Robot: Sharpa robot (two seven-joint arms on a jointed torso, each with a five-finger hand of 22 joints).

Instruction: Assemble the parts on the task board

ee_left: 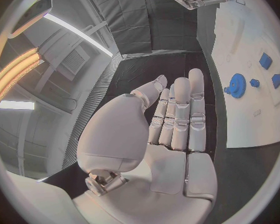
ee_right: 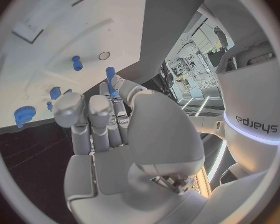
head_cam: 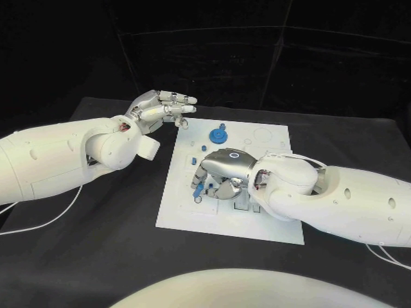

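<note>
The white task board lies in the middle of the black table. A blue gear stands near its far edge, with small blue pieces nearer the board's left side. My right hand hovers low over the board's middle, palm down, and pinches a blue peg between thumb and fingertips; the peg pokes out toward the board's left side. A second blue peg stands in the board. My left hand floats at the board's far left corner, fingers straight, holding nothing. The left wrist view shows the gear beside its fingers.
Thin white cables trail over the table under the left arm and by the right arm. Black table surrounds the board on all sides. Black curtains close off the back.
</note>
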